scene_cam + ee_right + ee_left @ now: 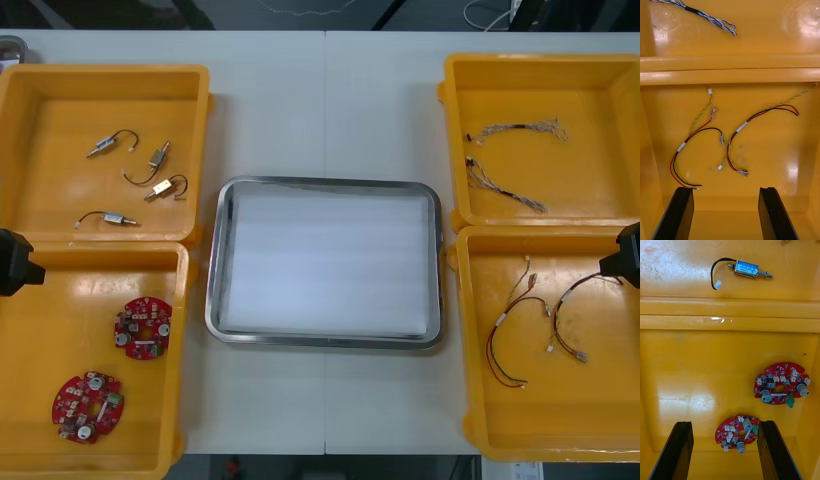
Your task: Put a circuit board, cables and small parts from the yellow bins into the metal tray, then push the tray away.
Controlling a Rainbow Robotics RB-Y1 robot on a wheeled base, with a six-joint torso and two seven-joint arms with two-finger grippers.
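Left claw (723, 423) hangs open over a red board (738, 433) in the near left bin (60, 320); right claw (725, 189), open too, is over the near right cables (681, 147). Tray (212, 300) (middle) is bare, so probably first pick: you lower and close.

Close to the black fingers of the left gripper (724, 423) is a red circuit board (738, 434) with white and grey spots; farther ahead, a second red board (780, 383) has a green piece. Ahead of the black right gripper (725, 189) the cables (681, 147) are red, black and yellow-green; beyond them is a twisted blue and white cable (711, 17). The bins (100, 72) are yellow; the metal tray (325, 183) is silver, white inside.
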